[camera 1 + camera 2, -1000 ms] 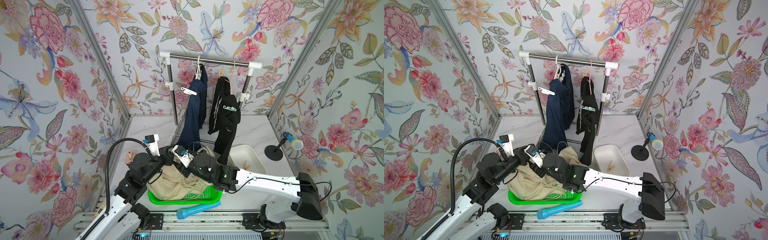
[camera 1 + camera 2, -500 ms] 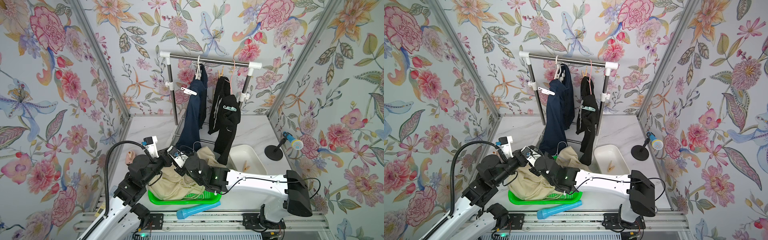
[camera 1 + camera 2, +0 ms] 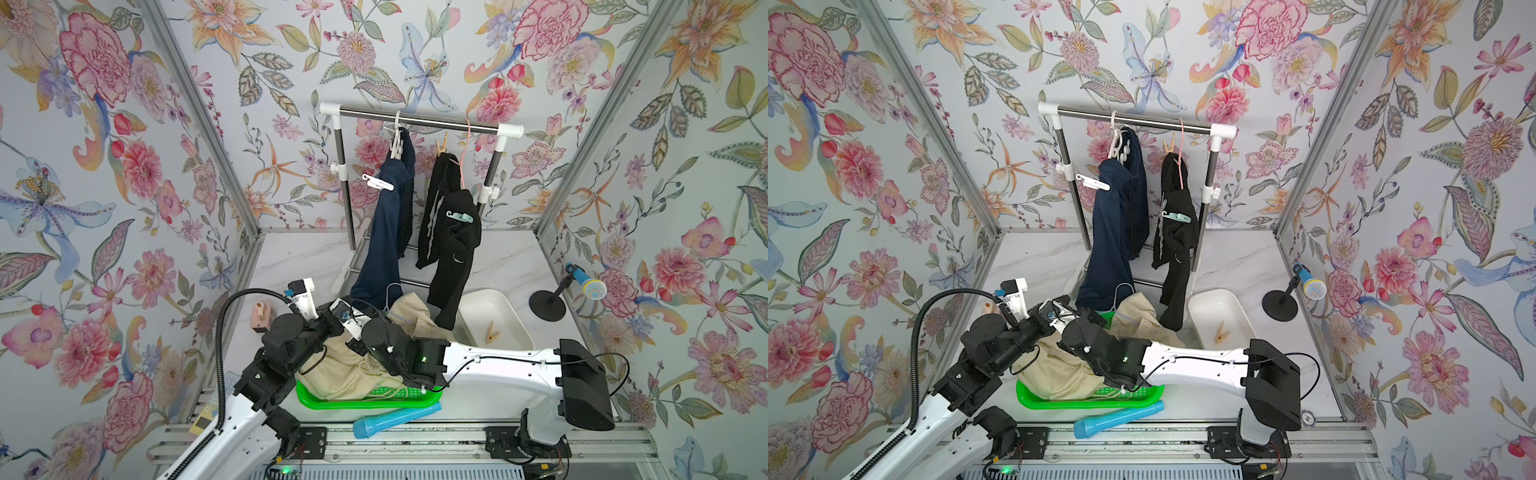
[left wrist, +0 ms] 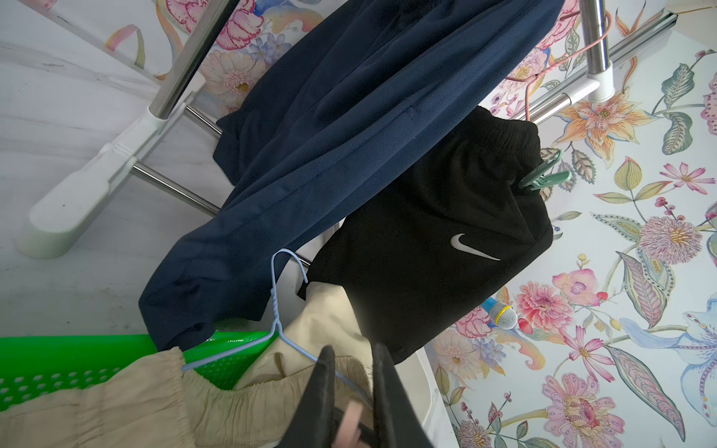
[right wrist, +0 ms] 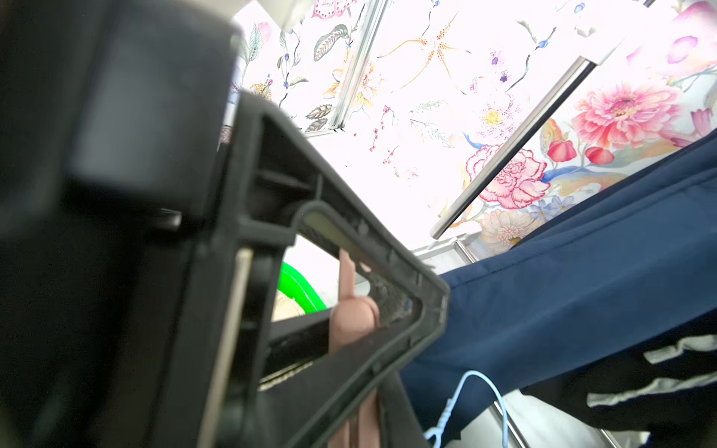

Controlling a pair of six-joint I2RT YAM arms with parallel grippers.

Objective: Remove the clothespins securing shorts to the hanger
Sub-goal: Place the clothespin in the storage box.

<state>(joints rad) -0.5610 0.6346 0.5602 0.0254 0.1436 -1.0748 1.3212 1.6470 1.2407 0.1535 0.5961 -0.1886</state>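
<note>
The beige shorts lie heaped in the green basket on a blue wire hanger. My left gripper is shut on their waistband, with the hanger wire running between its fingers. A pinkish clothespin sits deep between those fingers. My right gripper is pressed against the left one and shut on that clothespin. The navy shorts hang on the rack with a white clip. The black shorts carry a teal clip and a tan clothespin.
A white bin to the right of the basket holds one tan clothespin. A blue tube lies in front of the basket. A microphone on a stand is at the far right. The rack's feet stand behind the basket.
My right arm has swung left up against the left gripper, and its jaws have closed on the clothespin. The left gripper has kept its hold and barely moved.
</note>
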